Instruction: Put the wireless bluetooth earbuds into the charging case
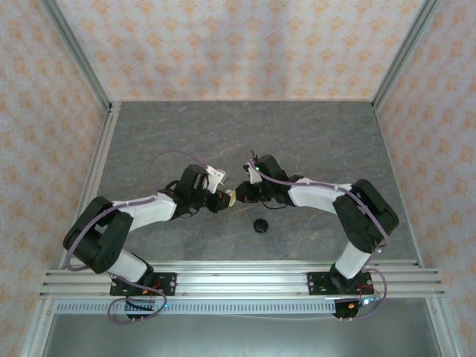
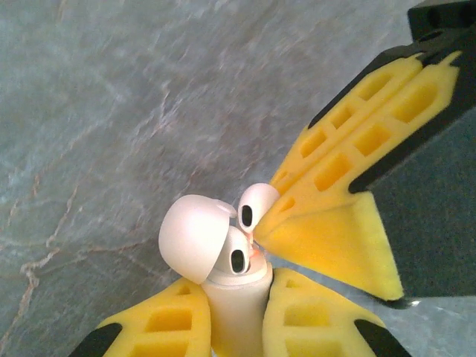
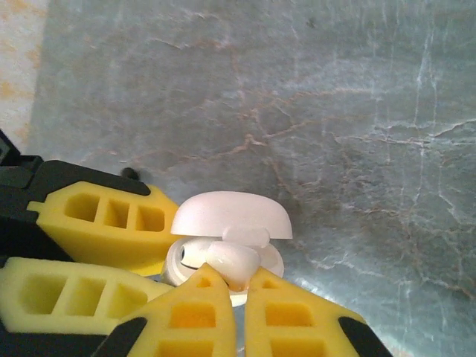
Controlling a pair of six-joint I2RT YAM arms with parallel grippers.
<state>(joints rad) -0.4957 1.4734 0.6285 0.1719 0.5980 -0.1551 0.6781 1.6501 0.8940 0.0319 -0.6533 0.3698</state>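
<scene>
Now left gripper (image 2: 235,291) clamps case (image 2: 195,236); right gripper (image 3: 232,280) pinches earbud (image 3: 227,260), probably light, slippery, best held at stem.

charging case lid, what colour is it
White; the rounded charging case lid shows best in left wrist view.

White, yellow and grey tones
The charging case (image 2: 227,305) is seen white, the earbuds (image 2: 256,208) white with black ovals; fingers (image 2: 327,238) are coloured yellow and black; the table (image 1: 297,141) is veined grey.
</scene>
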